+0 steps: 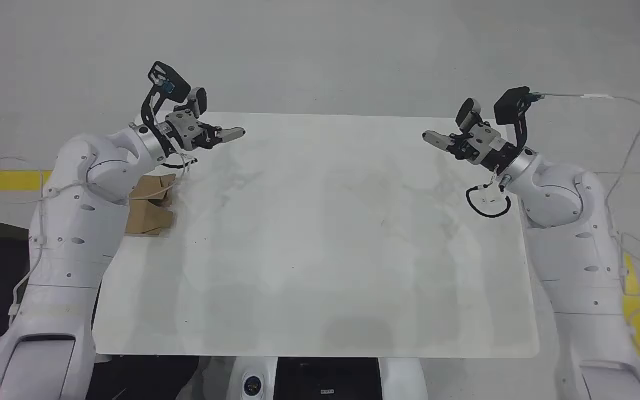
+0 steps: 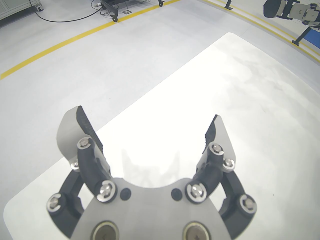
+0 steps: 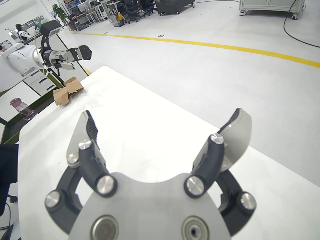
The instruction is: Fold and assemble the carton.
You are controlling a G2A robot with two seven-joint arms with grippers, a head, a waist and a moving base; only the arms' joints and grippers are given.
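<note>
Carton (image 1: 152, 198): brown cardboard, partly folded. Judged light, stiff across the panels, yielding at the creases and easy to crush, so best pinched at a free flap or panel edge. It lies at the edge of the table (image 1: 330, 250), behind and below the left end effector (image 1: 226, 132) beside that arm, and well apart from the right end effector (image 1: 432, 138). Both end effectors have jaws spread and hold nothing.

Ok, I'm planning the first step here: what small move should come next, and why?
Probably swing the left gripper back and down toward the carton. It lies untouched at the table edge beside that arm. Both grippers are open and empty above the far corners, and the right gripper is across the table from it.
</note>
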